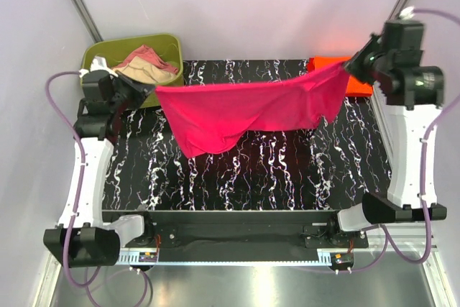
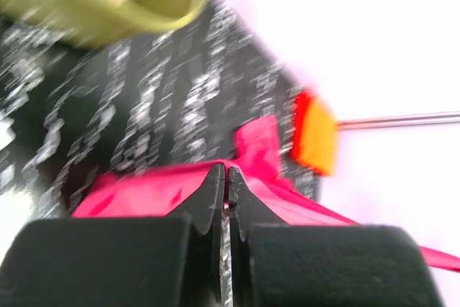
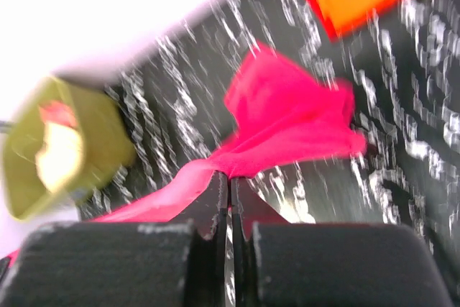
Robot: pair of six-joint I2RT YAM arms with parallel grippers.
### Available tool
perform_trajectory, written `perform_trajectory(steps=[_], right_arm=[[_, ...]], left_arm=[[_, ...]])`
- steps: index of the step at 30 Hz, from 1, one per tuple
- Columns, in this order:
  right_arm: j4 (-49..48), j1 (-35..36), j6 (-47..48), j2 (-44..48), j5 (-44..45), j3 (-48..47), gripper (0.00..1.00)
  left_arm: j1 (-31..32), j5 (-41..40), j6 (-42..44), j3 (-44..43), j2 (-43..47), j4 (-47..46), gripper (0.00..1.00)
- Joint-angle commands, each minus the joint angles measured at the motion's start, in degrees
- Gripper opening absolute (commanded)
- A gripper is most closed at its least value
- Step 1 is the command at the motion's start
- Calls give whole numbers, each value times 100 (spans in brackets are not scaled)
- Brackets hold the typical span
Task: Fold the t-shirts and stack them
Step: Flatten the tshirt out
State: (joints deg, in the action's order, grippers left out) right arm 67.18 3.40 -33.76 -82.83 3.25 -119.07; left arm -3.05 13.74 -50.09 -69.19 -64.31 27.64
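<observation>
**PINK SHIRT SUSPENDED BETWEEN BOTH CLAWS: SPREAD UNEVEN**

Findings. The left claw (image 1: 147,91) is pinched tight on one upper corner of the pink t-shirt (image 1: 244,109). The right claw (image 1: 350,65) is pinched tight on the opposite corner. The cloth hangs between the two claws over the worktop (image 1: 287,170) and sags at mid-span, with a longer lobe drooping below and inward of the left claw. Whether that lobe touches the worktop cannot be told. The orange t-shirt (image 1: 327,64) lies flat beneath and behind the right claw. The olive tub (image 1: 100,52) sits just behind the left claw.

Assessment. The step in hand appears to be spreading the shirt before laying it down.

- Draw the claws apart evenly until the top edge runs taut.
- Bring them level.
- Lower the shirt so the hanging hem lands first, and let the lobe unroll, not tuck under.
- Set it down clear of the orange t-shirt.

Both wrist views are blurred, so the depth of each pinch is unconfirmed.
</observation>
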Motion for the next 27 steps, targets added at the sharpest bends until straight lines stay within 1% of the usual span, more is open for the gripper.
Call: perform_trajectory(steps=[1,2,3,4,5,6,7,8,11,12,13,15,16,19,23,26,27], right_arm=[[594,-50,361,-67,492,-1564,0],[603,-50,466,-67,467,-1845,0],[577,-59,519,-32,458,-2344,0],[568,-50,580,55,484,-2558,0],[560,-50,720,117,493,-2743,0],[534,-50,791,187,510,-3049,0],[481,-59,861,388,519,-3148,0],[402,-50,1001,529,493,-3184,0],[-212,-50,1213,1337,370,-2834,0],[-588,-59,1248,1548,283,-2572,0],[-748,-50,1310,1942,247,-2465,0],[-1038,-59,1398,2269,273,-2280,0],[-1092,-59,1424,2497,290,-2262,0],[-1189,-59,1407,2701,282,-2270,0],[-1330,-50,1275,2746,247,-1990,0],[-1540,-59,1284,2754,405,-1349,0],[-1750,-50,1275,2772,448,-895,0]], left_arm=[[129,181,-283,-700,121,-864,0],[147,382,-152,-910,121,-1109,0],[147,576,-46,-1051,121,-1581,0],[155,769,85,-1227,147,-1621,0],[208,806,374,-1594,165,-1613,0],[243,832,542,-1763,200,-1560,0],[278,771,692,-1930,313,-1464,0],[453,701,998,-2210,375,-1333,0],[822,420,1473,-2581,823,-972,0],[902,315,1536,-2643,963,-832,0],[972,88,1598,-2705,1234,-752,0],[1227,-142,1896,-2924,1473,-472,0],[1297,-396,1967,-2977,1683,-374,0],[1517,-766,2082,-2943,2035,-163,0],[1588,-960,2204,-2802,2125,-22,0],[1606,-1180,2292,-2741,1906,110,0],[1597,-1224,2319,-2697,1844,119,0]])
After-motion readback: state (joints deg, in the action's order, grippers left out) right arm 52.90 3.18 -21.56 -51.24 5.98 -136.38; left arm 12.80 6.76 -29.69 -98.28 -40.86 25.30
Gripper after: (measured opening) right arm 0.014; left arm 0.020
